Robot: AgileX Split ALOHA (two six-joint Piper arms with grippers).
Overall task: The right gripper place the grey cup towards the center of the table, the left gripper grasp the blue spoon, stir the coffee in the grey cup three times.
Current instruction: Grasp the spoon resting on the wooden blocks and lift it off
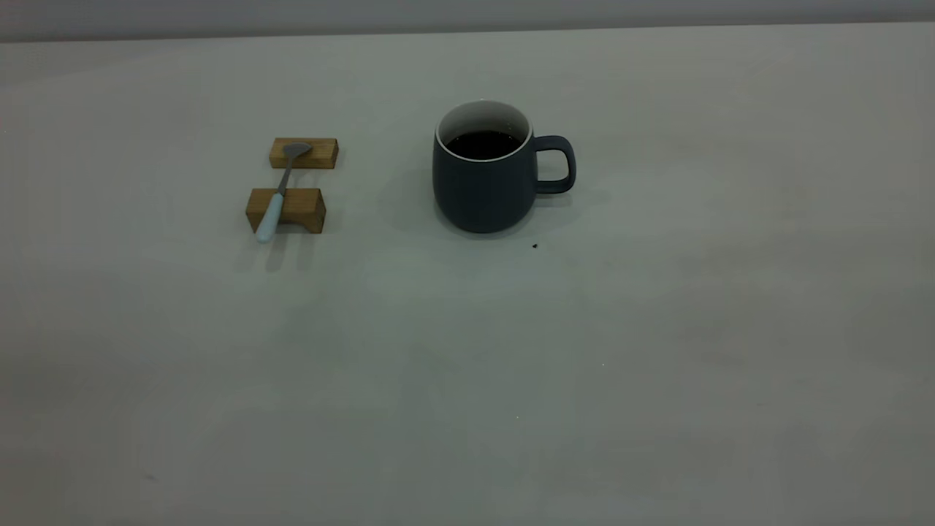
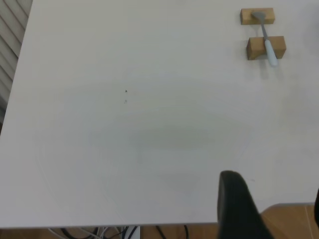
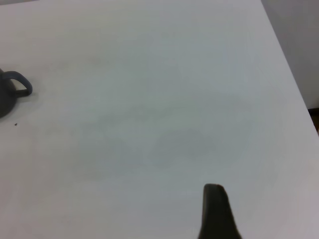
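The grey cup (image 1: 486, 183) stands upright near the middle of the table (image 1: 657, 329), its handle pointing right, with dark coffee (image 1: 483, 144) inside. Left of it the blue spoon (image 1: 277, 197) lies across two wooden blocks, bowl on the far one. Neither gripper appears in the exterior view. In the left wrist view my left gripper (image 2: 275, 199) hangs open over the table's near edge, far from the spoon (image 2: 267, 42). In the right wrist view my right gripper (image 3: 266, 204) shows one black finger (image 3: 215, 211) with nothing beside it, far from the cup (image 3: 7, 97).
Two brown wooden blocks (image 1: 304, 153) (image 1: 292, 208) hold the spoon off the table. A tiny dark speck (image 1: 535, 246) lies just in front of the cup. The left wrist view shows the table's edge with cables (image 2: 99, 232) and a wooden floor (image 2: 294, 221) below.
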